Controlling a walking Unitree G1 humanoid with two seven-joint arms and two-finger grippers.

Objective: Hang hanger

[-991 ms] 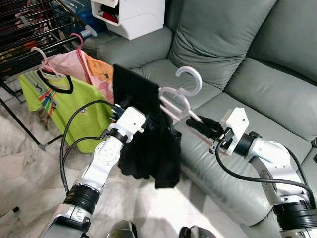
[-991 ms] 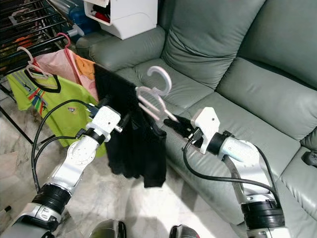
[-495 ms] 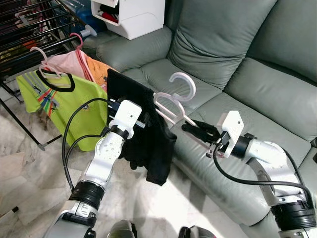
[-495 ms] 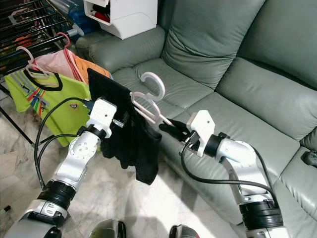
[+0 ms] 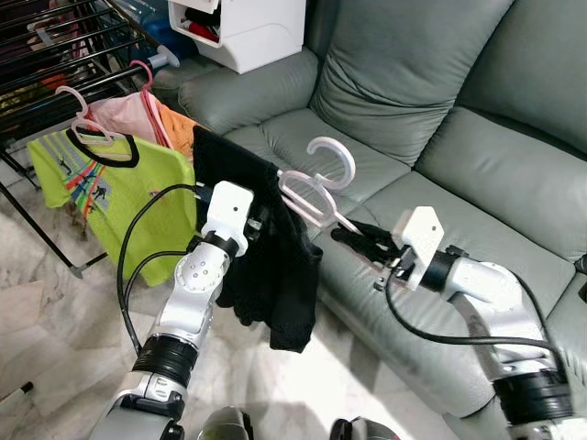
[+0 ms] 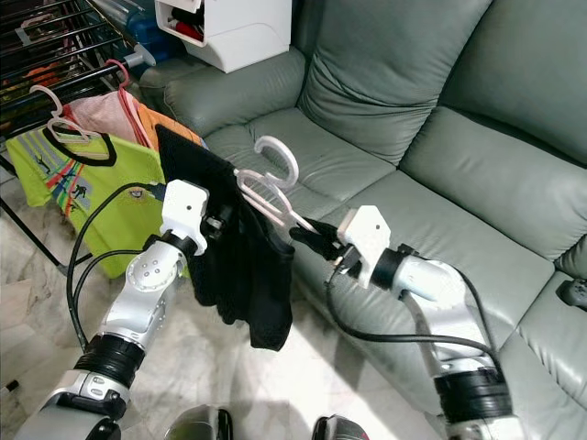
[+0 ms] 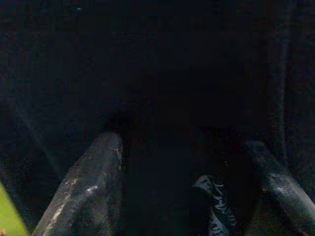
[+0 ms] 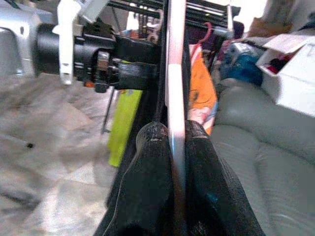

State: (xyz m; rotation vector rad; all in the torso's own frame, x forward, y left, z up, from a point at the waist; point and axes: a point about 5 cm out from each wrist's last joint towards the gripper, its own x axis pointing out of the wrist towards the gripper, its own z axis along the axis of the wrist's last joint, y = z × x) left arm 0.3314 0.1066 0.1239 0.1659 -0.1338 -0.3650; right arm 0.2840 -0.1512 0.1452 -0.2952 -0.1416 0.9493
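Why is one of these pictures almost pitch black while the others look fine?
Left wrist view: the left gripper is pressed into the black garment, blocking light. Right wrist view: bright, but the fingers nearest the lens are blurred. Eye views: evenly lit, sharp.

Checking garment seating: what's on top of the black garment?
The pale pink hanger sits on the black garment, hook up, one arm pinched by the right gripper. The other arm is hidden under cloth near the left gripper.

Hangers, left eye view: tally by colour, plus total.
Whitish: 2 (held hanger, rack hanger in the green shirt)
Bright pink: 1 (pink hanger)
Total: 3
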